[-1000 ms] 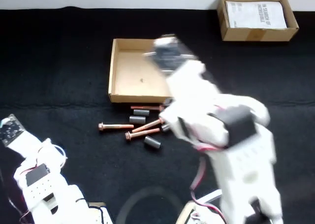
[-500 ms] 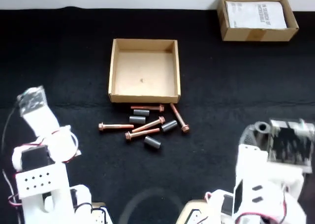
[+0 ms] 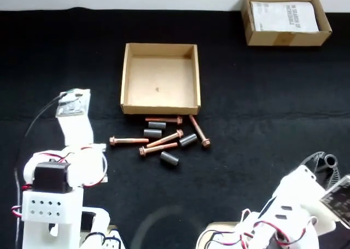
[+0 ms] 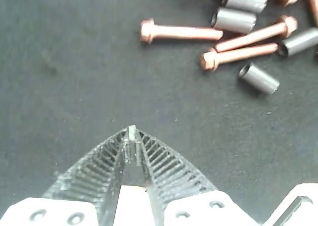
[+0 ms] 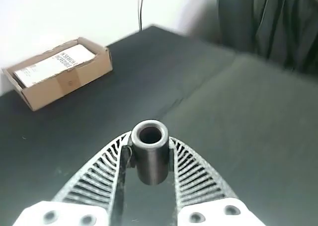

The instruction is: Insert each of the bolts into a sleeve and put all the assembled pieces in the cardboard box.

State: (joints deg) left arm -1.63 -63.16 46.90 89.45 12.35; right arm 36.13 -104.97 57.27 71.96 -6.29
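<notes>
The right gripper is clamped on a dark grey sleeve, a short smooth metal tube. Its long axis stands nearly upright across the ribbed black fingers, and its open round bore faces up between the fingertips. In the high view this arm sits at the 5 o'clock corner of the black cloth table, well apart from the other parts.

The left gripper has its latticed fingers pressed together with nothing between them. It hangs over bare cloth near the pile.

The loose parts lie just at 6 o'clock of the square, shallow cardboard box.
- Five copper-coloured bolts with flanged heads lie flat:
  - One runs 9 to 3 o'clock, head at 9.
  - One lies just beside the box wall, head at 3.
  - One slants, head toward 5.
  - Two lie side by side, the upper with its head toward 2 and the lower with its head toward 8.
- Four grey sleeves lie on their sides among them:
  - Two run 9 to 3.
  - One is tilted toward 2.
  - One lies at the 6 o'clock edge of the pile, tilted toward 4.

A second cardboard box at 1 o'clock holds a printed booklet.
</notes>
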